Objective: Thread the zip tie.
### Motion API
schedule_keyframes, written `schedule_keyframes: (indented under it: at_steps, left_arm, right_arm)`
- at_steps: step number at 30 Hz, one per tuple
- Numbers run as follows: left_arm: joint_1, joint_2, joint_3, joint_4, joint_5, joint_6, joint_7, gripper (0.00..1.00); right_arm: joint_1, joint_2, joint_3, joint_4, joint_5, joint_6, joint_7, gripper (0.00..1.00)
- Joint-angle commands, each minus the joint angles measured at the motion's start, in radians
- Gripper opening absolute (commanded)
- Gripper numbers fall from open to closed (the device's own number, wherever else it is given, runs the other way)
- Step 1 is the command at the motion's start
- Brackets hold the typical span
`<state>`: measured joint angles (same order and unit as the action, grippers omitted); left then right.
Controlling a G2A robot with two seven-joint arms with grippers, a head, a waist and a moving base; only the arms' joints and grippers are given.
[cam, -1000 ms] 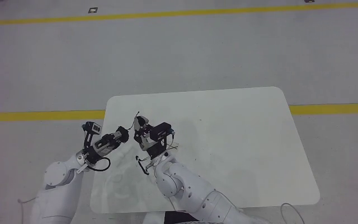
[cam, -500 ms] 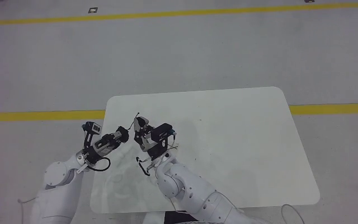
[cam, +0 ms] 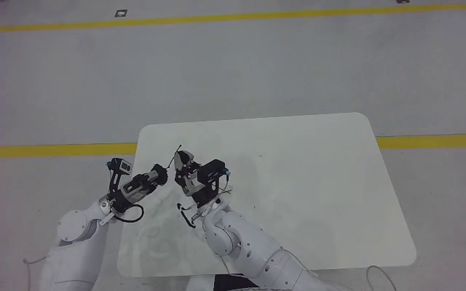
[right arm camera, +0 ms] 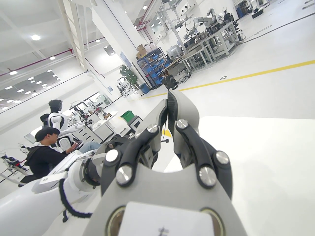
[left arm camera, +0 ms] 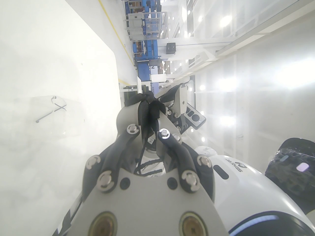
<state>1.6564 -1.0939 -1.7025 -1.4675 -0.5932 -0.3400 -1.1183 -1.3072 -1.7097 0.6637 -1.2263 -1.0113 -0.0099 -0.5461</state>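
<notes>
**A:** Start with the top view. Where is the zip tie?

**B:** The zip tie (cam: 177,151) is a thin dark strand poking out just beside the right gripper (cam: 182,166), over the left part of the white tabletop (cam: 313,189). The left gripper (cam: 160,173) faces the right gripper, tip nearly touching tip. A few loose ties (cam: 220,191) lie flat on the tabletop near the right gripper, on its far side from the left one.

**A:** And the left wrist view?

**B:** The left gripper (left arm camera: 147,101) has its jaws clenched, black pads pressed together on a dark bit of the zip tie (left arm camera: 147,96) at their tip. The right gripper's arm runs down behind it. The loose ties (left arm camera: 53,110) lie crossed on the tabletop (left arm camera: 49,50).

**A:** The right wrist view?

**B:** The right gripper (right arm camera: 169,99) is clenched too, ribbed pads flat against each other. The zip tie (right arm camera: 168,124) shows as a fine dark line running down the gap behind them. The tabletop (right arm camera: 258,148) spreads below.
</notes>
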Motion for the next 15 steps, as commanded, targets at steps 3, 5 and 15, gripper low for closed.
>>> schedule_keyframes:
  at_steps: [3, 5, 15]
  left_arm:
    - [0.0, 0.0, 0.0, 0.0, 0.0, 0.0, 0.0, 0.0]
    - [0.0, 0.0, 0.0, 0.0, 0.0, 0.0, 0.0, 0.0]
    - [0.0, 0.0, 0.0, 0.0, 0.0, 0.0, 0.0, 0.0]
  right_arm:
    - [0.002, -0.002, 0.003, 0.003, -0.002, 0.0, -0.001, 0.0]
    - [0.003, -0.002, 0.003, 0.004, -0.003, 0.001, -0.002, 0.0]
    - [0.007, -0.005, 0.003, 0.014, -0.006, 0.008, -0.003, 0.0]
